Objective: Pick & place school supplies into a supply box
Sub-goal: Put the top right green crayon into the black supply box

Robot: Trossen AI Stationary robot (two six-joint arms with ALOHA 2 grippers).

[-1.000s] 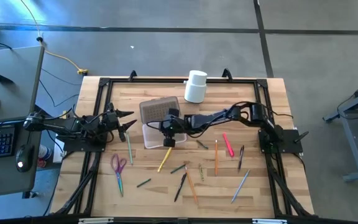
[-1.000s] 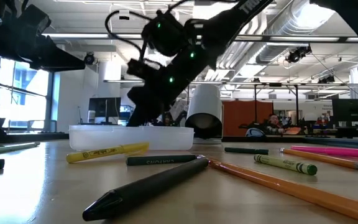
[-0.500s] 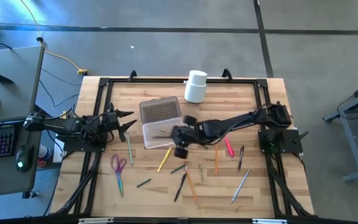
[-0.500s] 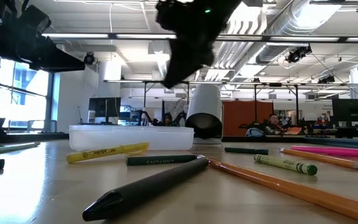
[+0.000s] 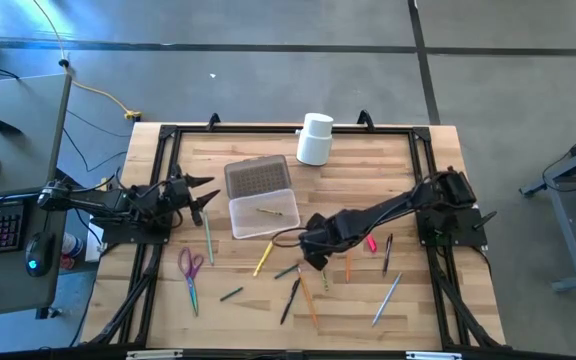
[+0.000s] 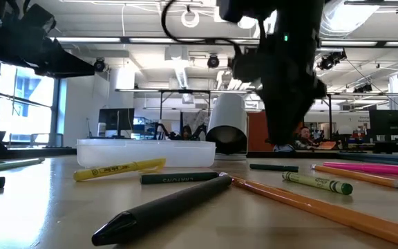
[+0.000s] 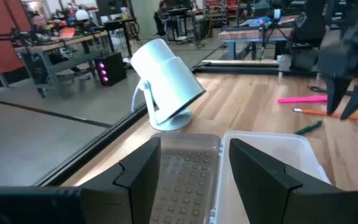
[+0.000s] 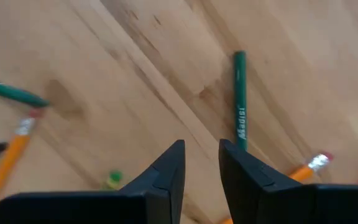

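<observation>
My right gripper (image 5: 313, 250) (image 8: 202, 155) hovers open over the loose supplies at the table's middle and holds nothing. A green pencil (image 8: 239, 93) lies on the wood just beyond its fingers, with orange pencils (image 8: 11, 149) to either side. The supply box's clear tray (image 5: 263, 215) (image 6: 146, 151) holds one pencil (image 5: 266, 211); its grey lid (image 5: 258, 178) lies open behind it. A yellow highlighter (image 5: 264, 257), scissors (image 5: 190, 268) and a pink pen (image 5: 368, 235) rest flat on the table. My left gripper (image 5: 203, 195) (image 7: 194, 146) waits open at the table's left, facing the box.
A white cylindrical lamp (image 5: 315, 138) (image 6: 226, 131) stands behind the box near the far edge. Several pens and pencils are scattered from the table's middle toward its near and right edges, including a black pen (image 6: 164, 204) and an orange pencil (image 6: 309, 204). A black frame borders the table.
My right gripper has left the space over the box tray and swung toward the table's right and near edge, ending over the loose pens at the middle. A pencil now shows lying in the tray where the gripper was.
</observation>
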